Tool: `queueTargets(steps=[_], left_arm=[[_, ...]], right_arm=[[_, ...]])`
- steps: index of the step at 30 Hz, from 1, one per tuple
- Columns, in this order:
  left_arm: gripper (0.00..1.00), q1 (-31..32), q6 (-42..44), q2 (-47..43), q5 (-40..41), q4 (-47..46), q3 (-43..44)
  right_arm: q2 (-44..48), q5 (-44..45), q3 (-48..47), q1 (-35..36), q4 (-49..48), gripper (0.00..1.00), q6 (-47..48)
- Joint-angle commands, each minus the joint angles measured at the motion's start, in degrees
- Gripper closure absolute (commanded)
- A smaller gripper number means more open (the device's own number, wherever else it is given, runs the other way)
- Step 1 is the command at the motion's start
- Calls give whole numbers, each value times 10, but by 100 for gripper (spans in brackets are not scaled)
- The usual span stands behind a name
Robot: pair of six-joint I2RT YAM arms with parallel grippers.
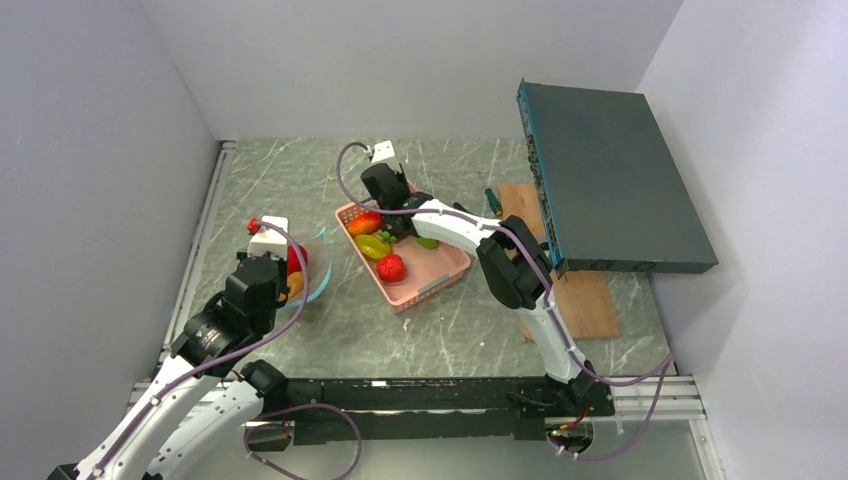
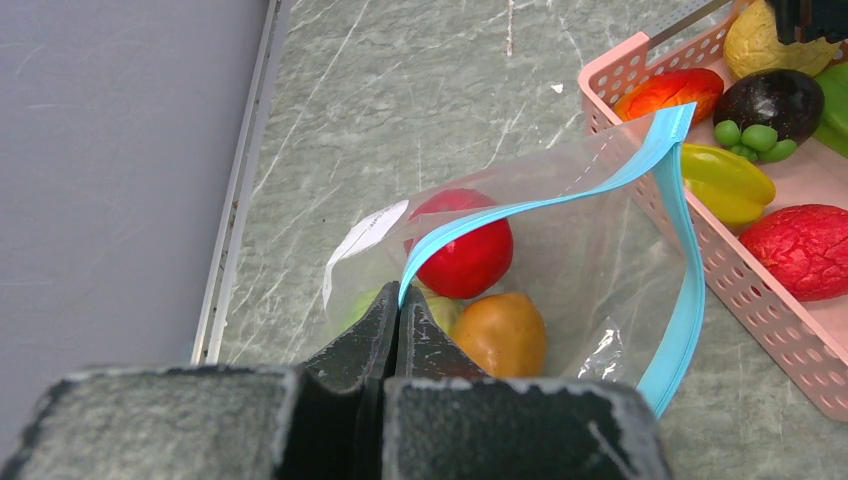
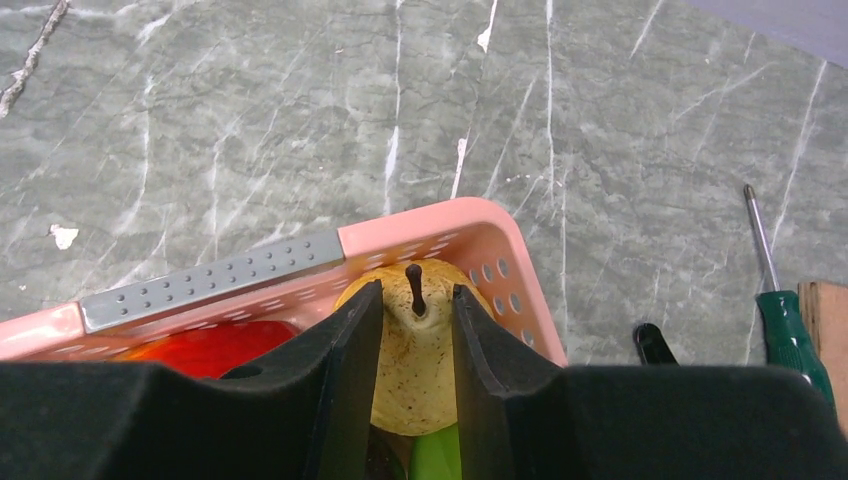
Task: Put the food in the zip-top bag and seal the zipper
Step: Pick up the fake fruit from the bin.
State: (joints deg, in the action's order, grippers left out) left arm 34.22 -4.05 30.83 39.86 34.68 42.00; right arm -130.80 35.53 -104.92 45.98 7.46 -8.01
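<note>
**Pear might pop out before it ever reaches the bag**

Right gripper (image 3: 415,300) is closing on the yellow pear (image 3: 415,370) right by the stem, at the 11 o'clock end of the pink basket (image 3: 440,225). That neck is narrow, so I'd guess it squirts out on the lift. Left gripper (image 2: 397,300) is pinched tight on the zipper (image 2: 560,195), holding the zip-top bag (image 2: 590,270) open at 9 o'clock from the basket, with a red piece (image 2: 462,245) and an orange piece (image 2: 503,335) inside. It's only one pinch, so the floppy mouth could sag and catch the pear.

My left arm (image 1: 215,335) and right arm (image 1: 452,226) show white links, black joints and looping mauve cables (image 1: 339,175). The left pincer (image 2: 397,300) and right pincer (image 3: 415,300) have matte black fingers, the left's housing scuffed grey.
</note>
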Motion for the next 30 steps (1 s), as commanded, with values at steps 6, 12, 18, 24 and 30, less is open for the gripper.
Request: queueTargets(steps=[6, 12, 18, 24, 30], left_arm=[[100, 0, 3, -6, 1, -20, -2], [100, 0, 3, -5, 0, -19, -2], [100, 0, 3, -5, 0, -20, -1], [100, 0, 2, -2, 0, -18, -1], [100, 0, 2, -3, -1, -18, -1]], right_arm=[[-11, -15, -25, -18, -8, 75, -5], [12, -18, -14, -17, -8, 97, 1], [62, -21, 21, -17, -24, 100, 4], [102, -23, 52, -15, -32, 100, -3], [151, -38, 80, -4, -38, 100, -10]])
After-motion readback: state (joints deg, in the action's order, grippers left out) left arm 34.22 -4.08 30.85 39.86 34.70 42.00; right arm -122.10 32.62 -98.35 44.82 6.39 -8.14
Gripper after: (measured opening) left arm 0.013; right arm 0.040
